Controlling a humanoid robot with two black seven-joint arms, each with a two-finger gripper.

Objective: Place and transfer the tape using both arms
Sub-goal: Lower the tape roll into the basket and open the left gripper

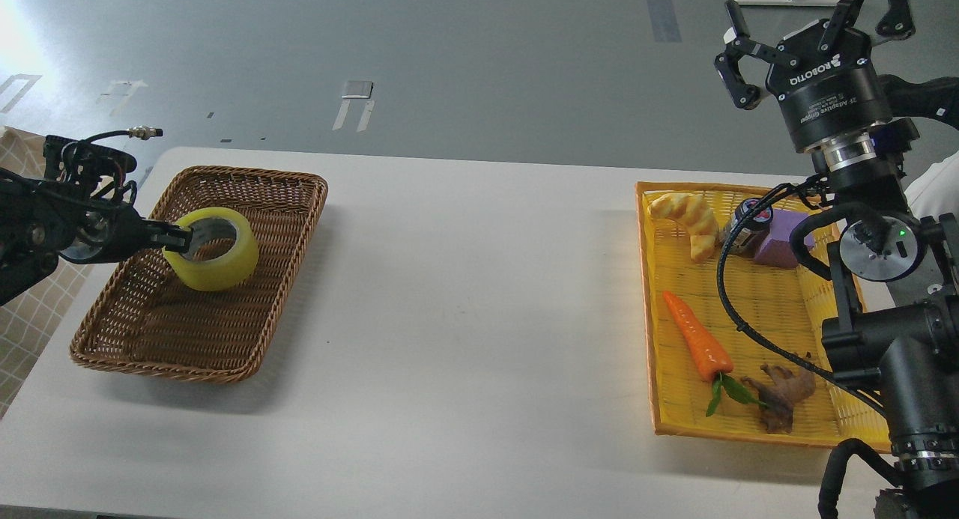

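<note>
The tape (225, 273), a wide yellow roll with a grey-white core, is tilted over the upper left part of the brown wicker basket (296, 180). My left gripper (178, 239) comes in from the left and is shut on the roll's near wall, with one finger at the core opening. I cannot tell whether the roll rests on the basket floor or hangs just above it. My right gripper (813, 21) is raised high at the top right, above the yellow tray, with its fingers spread open and nothing between them.
A yellow woven tray (649, 302) at the right holds a croissant (691, 213), a purple block (779, 238), a small dark jar (751, 216), a carrot (697, 338) and a brown root-like piece (783, 395). White table (464, 294) lies between basket and tray.
</note>
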